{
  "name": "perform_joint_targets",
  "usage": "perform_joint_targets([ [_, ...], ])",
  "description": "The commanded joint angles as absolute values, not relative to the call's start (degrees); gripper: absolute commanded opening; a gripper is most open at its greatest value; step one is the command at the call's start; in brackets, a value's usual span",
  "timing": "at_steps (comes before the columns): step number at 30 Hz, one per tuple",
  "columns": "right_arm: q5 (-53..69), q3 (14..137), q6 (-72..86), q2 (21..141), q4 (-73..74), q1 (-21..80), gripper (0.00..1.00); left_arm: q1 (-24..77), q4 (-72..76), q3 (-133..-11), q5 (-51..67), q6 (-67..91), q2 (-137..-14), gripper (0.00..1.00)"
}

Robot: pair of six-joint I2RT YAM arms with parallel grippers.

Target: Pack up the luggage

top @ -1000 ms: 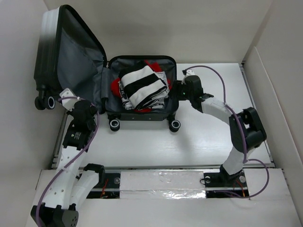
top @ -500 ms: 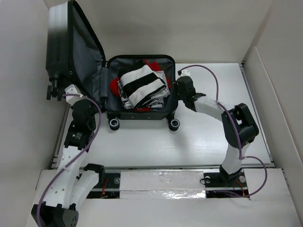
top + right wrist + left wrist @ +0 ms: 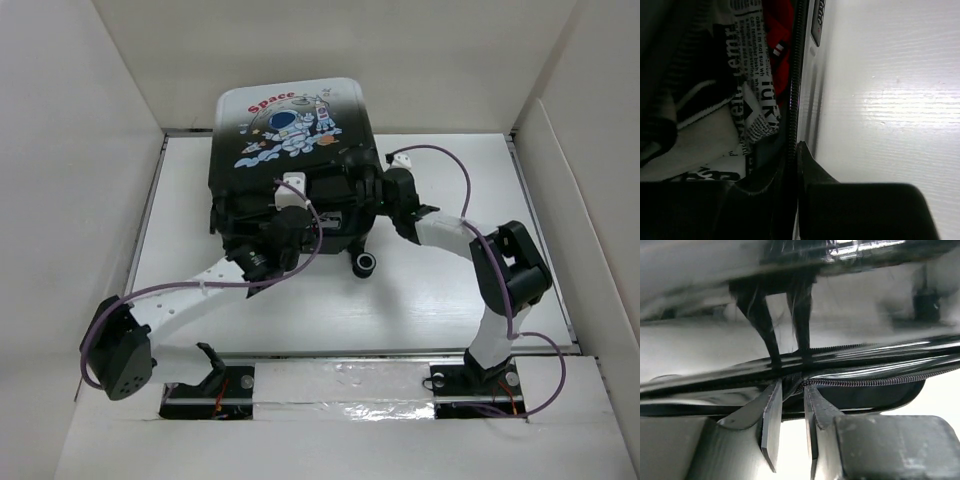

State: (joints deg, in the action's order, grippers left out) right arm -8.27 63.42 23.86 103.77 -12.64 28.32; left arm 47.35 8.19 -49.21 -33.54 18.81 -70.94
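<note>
The luggage (image 3: 290, 130) lies at the back middle of the table with its lid down over the base and the astronaut and red "Space" print facing up. My left gripper (image 3: 290, 222) reaches across to the lid's front edge. In the left wrist view it (image 3: 792, 390) pinches the black zip edge (image 3: 865, 381) between its tips. My right gripper (image 3: 380, 195) is at the luggage's right side. In the right wrist view it (image 3: 794, 147) is shut on the base's zip rim (image 3: 796, 75). Beside that rim, newsprint cloth (image 3: 757, 115), red cloth (image 3: 777, 30) and striped cloth (image 3: 685, 100) show inside.
A black wheel (image 3: 364, 264) sticks out at the luggage's front right. White walls stand on the left (image 3: 70, 200), behind and on the right (image 3: 580, 200). The arm bases sit on a rail (image 3: 340, 380) at the near edge.
The lid swung from upright on the left down over the base, covering the clothes. My left arm swept right with it. My right gripper stayed on the right rim.
</note>
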Motion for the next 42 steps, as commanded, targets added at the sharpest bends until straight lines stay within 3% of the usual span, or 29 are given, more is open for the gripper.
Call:
perform_joint_targets([
  [1, 16.6, 59.6, 23.2, 103.9, -12.5, 35.7, 0.0, 54.7, 13.8, -55.4, -28.2, 23.7, -72.3, 0.0],
  [5, 16.1, 56.8, 22.9, 101.7, -12.6, 35.2, 0.0, 56.9, 11.8, -55.9, -28.3, 25.7, -67.5, 0.37],
  [9, 15.0, 50.4, 23.6, 96.6, -15.1, 34.6, 0.0, 53.4, 13.7, -52.7, -31.6, 28.5, -57.4, 0.4],
  [13, 13.9, 43.7, 22.9, 89.8, -15.0, 32.7, 0.0, 41.4, 8.7, -54.8, -28.6, 32.2, -51.1, 0.45],
  [16, 13.5, 39.7, 22.3, 83.6, -13.4, 29.2, 0.29, 35.5, 6.8, -56.3, -26.3, 34.2, -48.9, 0.54],
  [18, 14.6, 38.5, 20.8, 78.5, -10.7, 25.9, 0.7, 25.3, 3.0, -58.5, -24.3, 35.8, -50.1, 0.58],
  [19, 14.6, 38.6, 20.8, 76.8, -9.3, 25.1, 0.7, 25.2, 2.2, -58.5, -23.1, 36.6, -50.7, 0.58],
  [20, 14.2, 38.8, 19.8, 75.1, -7.7, 24.4, 0.8, 19.1, 2.0, -58.1, -21.1, 37.1, -51.2, 0.59],
  [23, 13.4, 39.5, 19.2, 69.4, -5.1, 20.2, 0.87, 9.9, 4.2, -53.2, -10.6, 41.7, -51.9, 0.59],
  [25, 16.2, 40.4, 18.9, 66.7, -3.1, 17.3, 0.86, 2.2, 7.0, -50.0, -2.0, 44.0, -51.2, 0.59],
  [27, 16.3, 41.4, 18.5, 64.7, -1.5, 14.8, 0.73, -1.0, 7.1, -45.5, -1.2, 46.4, -50.0, 0.59],
  [28, 15.6, 41.3, 18.6, 62.1, -0.6, 14.1, 0.63, -3.8, 7.7, -43.8, -1.4, 46.8, -48.4, 0.59],
  [29, 14.7, 41.1, 18.6, 60.7, -0.2, 13.4, 0.46, -5.3, 8.2, -40.5, -1.3, 47.2, -47.8, 0.59],
  [30, 13.5, 40.5, 19.1, 59.3, -0.2, 11.9, 0.43, -6.5, 8.5, -39.1, -0.4, 47.7, -47.4, 0.59],
  [32, 10.2, 39.6, 19.1, 56.0, 2.2, 8.5, 0.43, -9.8, 9.9, -35.9, 3.8, 48.0, -47.4, 0.59],
  [35, 9.2, 39.5, 19.0, 56.7, 3.6, 6.0, 0.7, -12.5, 11.6, -33.4, 6.2, 48.6, -48.6, 0.59],
  [37, 13.4, 40.8, 18.3, 57.3, 5.5, 5.4, 0.69, -13.2, 10.6, -33.2, 6.5, 48.2, -48.7, 0.56],
  [38, 15.5, 40.2, 18.3, 57.0, 4.3, 5.4, 0.63, -13.2, 9.8, -32.9, 5.6, 48.0, -48.3, 0.53],
  [39, 17.0, 39.5, 19.6, 55.9, 3.2, 5.9, 0.38, -13.2, 9.1, -32.4, 3.7, 48.2, -47.6, 0.52],
  [41, 17.5, 38.7, 20.2, 55.6, 1.4, 8.9, 0.2, -13.2, 10.2, -29.6, 4.0, 49.5, -45.9, 0.49],
  [42, 16.9, 38.8, 20.4, 56.2, 1.5, 9.9, 0.18, -13.2, 10.5, -28.6, 4.2, 50.1, -45.7, 0.49],
])
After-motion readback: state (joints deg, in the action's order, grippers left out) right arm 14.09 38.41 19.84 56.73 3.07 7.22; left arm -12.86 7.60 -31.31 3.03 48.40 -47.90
